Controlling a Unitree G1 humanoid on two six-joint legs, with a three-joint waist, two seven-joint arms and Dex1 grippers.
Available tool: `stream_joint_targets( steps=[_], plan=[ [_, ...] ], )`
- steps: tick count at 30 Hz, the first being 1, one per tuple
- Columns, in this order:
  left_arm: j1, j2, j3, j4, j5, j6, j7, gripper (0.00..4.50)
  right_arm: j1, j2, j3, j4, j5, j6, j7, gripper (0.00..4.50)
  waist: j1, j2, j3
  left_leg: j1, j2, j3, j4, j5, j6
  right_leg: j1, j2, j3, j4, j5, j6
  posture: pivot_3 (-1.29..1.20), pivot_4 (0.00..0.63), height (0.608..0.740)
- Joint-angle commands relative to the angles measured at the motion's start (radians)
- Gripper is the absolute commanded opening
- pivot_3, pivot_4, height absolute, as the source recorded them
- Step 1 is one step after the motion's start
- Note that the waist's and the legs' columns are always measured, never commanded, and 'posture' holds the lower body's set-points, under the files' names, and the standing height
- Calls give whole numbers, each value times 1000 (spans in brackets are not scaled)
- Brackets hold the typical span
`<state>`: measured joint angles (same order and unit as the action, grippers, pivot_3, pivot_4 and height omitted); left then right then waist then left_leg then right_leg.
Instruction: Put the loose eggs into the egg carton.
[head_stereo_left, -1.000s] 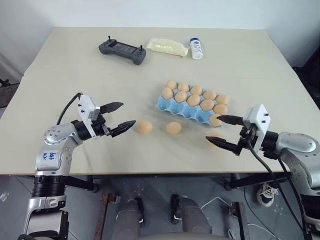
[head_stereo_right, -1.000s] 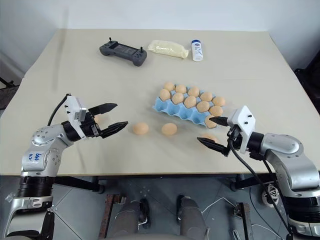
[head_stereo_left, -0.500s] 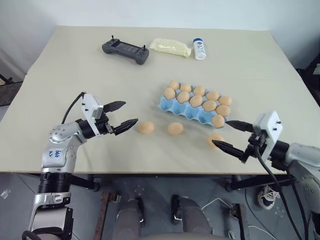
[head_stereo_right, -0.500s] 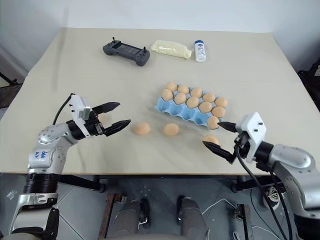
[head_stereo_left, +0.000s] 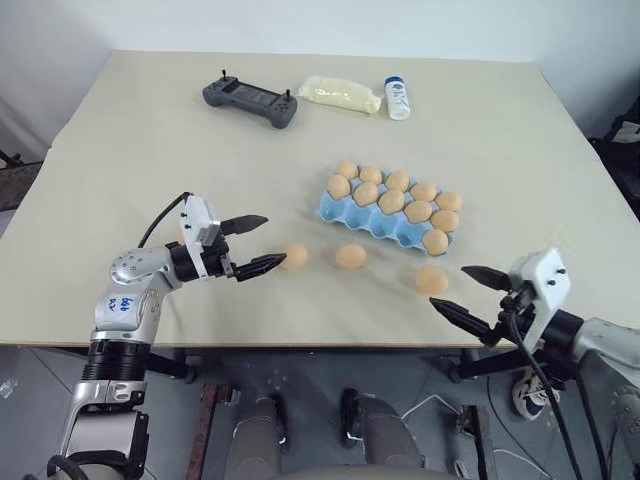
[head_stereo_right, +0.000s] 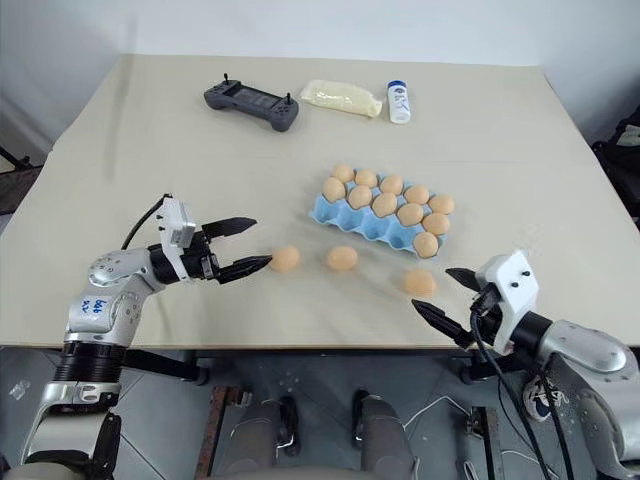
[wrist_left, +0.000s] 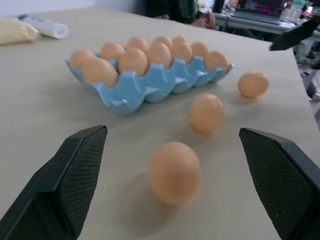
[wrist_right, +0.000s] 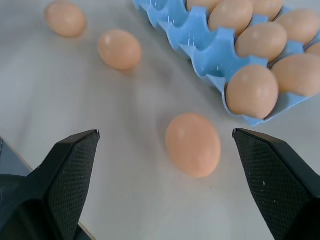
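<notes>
Beige tabletop (head_stereo_left: 150, 130): three loose eggs (head_stereo_left: 351, 256) lie just beside the blue egg carton (head_stereo_left: 345, 212), nearly full. Left gripper (head_stereo_left: 257, 244), spread wide, has edged up to the leftmost egg (head_stereo_left: 295, 255); right gripper (head_stereo_left: 468, 293), also spread, has drawn back from the rightmost egg (head_stereo_left: 432, 279). Controller (head_stereo_left: 247, 99), yellow packet (head_stereo_left: 336, 94) and bottle (head_stereo_left: 397, 97) sit well apart; nothing blocks

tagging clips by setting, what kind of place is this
Probably a robotics lab or test room, not a kitchen: a bare beige table against a plain white wall, a dark grey handheld controller lying beside the props, and cables on the floor beneath. The left wrist view shows cluttered desks behind.
</notes>
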<state>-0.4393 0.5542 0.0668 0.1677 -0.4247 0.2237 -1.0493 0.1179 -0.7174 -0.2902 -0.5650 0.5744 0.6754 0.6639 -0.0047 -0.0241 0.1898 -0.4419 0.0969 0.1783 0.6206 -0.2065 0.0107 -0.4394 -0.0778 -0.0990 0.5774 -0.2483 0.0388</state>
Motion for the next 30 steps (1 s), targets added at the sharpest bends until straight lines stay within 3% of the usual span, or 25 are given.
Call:
stream_joint_targets(
  steps=[1, 5, 17, 20, 26, 28, 30],
  plan=[
    [29, 23, 18, -71, -22, 10, -18, 4500, -40, 23, 36, 57, -44, -42, -23, 4465, 0, 0, 0, 0, -1, 1, -1, 0, 0, -1, 0, 1, 1, 0, 1, 0, 150, 740],
    [74, 34, 38, -112, -35, 0, -25, 4500, -86, 43, 84, 150, -92, -89, -17, 4465, 1, 0, 0, 1, -7, 3, 0, -2, -3, -7, -1, 4, 13, 0, 7, 0, 150, 740],
    [107, -10, 50, -86, -9, -108, 16, 4500, -183, 89, 177, 304, -154, -147, 5, 4465, 0, 0, 0, 2, 0, 3, 7, -2, -3, -5, 0, 6, 15, -1, 5, 0, 150, 740],
    [110, -9, 46, -82, -8, -113, 19, 4500, -196, 110, 184, 317, -175, -174, -7, 3947, 0, 0, 0, 2, 0, 5, 7, -2, -3, -6, 0, 7, 15, 0, 5, 0, 150, 740],
    [116, -9, 48, -91, -7, -121, 30, 4500, -186, 106, 165, 277, -171, -153, -10, 1910, 0, 0, 0, 2, 0, 6, 7, -2, -3, -6, 0, 8, 15, 0, 6, 0, 150, 740],
    [119, -7, 49, -96, -9, -119, 32, 4500, -179, 93, 146, 238, -153, -130, -7, 1566, 0, 0, 0, 3, 0, 7, 7, -2, -3, -6, 0, 8, 16, 0, 6, 0, 150, 740],
    [121, -4, 50, -100, -12, -116, 33, 4500, -175, 79, 126, 190, -129, -104, -1, 1502, 0, 0, 0, 3, 1, 7, 7, -2, -3, -7, 0, 9, 16, 0, 6, 0, 150, 740]
  ],
)
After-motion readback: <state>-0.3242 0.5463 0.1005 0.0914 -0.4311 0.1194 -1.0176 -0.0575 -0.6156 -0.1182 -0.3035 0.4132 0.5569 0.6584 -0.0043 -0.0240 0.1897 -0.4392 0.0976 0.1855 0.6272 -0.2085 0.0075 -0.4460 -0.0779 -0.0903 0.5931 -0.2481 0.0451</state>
